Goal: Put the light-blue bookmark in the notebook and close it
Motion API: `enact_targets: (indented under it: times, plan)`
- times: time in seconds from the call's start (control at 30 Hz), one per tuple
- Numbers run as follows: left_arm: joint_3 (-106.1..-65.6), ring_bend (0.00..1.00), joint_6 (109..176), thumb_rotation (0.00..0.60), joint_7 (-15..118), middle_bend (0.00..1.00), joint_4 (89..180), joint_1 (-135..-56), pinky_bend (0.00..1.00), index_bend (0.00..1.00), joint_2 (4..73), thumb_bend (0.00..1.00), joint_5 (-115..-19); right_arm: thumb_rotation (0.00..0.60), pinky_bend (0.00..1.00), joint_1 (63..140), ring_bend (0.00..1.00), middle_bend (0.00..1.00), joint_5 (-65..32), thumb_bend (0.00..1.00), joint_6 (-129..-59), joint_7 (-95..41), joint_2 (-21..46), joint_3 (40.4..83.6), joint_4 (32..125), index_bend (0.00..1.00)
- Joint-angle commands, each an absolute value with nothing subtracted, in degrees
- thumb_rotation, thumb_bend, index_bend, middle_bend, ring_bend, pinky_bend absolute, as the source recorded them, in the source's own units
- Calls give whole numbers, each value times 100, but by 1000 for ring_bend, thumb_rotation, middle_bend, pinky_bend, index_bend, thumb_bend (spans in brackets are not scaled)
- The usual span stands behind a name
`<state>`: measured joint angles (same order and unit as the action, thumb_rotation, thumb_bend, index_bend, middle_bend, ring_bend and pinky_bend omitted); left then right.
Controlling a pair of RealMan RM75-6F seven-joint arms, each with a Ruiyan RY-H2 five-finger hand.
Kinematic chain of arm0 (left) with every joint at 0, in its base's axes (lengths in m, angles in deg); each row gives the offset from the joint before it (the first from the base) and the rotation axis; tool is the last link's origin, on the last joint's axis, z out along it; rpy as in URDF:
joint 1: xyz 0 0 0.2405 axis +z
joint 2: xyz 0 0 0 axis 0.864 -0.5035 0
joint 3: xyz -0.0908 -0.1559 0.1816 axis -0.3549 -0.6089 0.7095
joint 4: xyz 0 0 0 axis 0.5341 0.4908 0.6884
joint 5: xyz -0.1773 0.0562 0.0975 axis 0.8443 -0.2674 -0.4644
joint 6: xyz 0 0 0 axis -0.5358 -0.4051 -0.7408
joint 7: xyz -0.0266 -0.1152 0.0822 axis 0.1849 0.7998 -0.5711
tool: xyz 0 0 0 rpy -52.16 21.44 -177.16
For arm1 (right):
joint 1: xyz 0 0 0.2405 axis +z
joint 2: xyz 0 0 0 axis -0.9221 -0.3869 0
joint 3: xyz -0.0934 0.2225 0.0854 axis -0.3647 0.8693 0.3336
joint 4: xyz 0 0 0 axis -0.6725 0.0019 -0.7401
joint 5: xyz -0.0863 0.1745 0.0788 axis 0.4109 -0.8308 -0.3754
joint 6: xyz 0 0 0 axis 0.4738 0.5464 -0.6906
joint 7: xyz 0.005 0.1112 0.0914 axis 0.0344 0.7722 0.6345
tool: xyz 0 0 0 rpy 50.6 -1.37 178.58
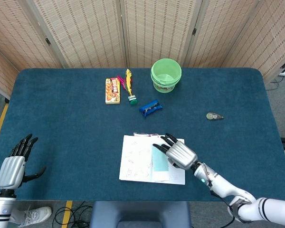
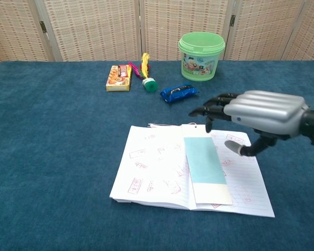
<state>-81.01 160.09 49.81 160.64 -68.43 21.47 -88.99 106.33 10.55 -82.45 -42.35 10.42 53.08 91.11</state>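
On the desk (image 1: 61, 123): bookmark lay flat along the open notebook's gutter.
Light-blue bookmark (image 2: 204, 159) judged thin, light, slippery; notebook (image 2: 162, 167) pages floppy, best lifted by the right outer edge; right hand (image 2: 256, 116) hovered above, fingers spread, empty; left hand (image 1: 12, 168) open, idle.

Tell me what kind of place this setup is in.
Probably an indoor robot test or demo area: a table covered in blue cloth, woven folding screens fencing it in, and staged props such as a green toy bucket and an open notebook.
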Motion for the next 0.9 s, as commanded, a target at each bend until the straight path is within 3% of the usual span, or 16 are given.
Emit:
enact_targets:
  times: [0.03, 0.4, 0.9]
  plan:
    - [-8096, 41, 16017, 600, 4987, 32, 16064, -6831, 158, 104, 2136, 257, -8895, 600, 0, 10953, 0, 268, 613, 493, -7838, -4503, 1239, 5642, 8880, 0]
    - [-8091, 41, 16044, 600, 5080, 32, 16006, -6760, 158, 104, 2091, 257, -8821, 600, 0, 11451, 0, 247, -226, 500, -7210, -4850, 1893, 5962, 8040, 0]
    - [-8095, 41, 16001, 600, 5156, 32, 15917, -6746, 158, 104, 2111, 257, -8784, 600, 0, 11654, 0, 247, -728, 507, -6962, -5003, 2194, 5880, 7609, 0]
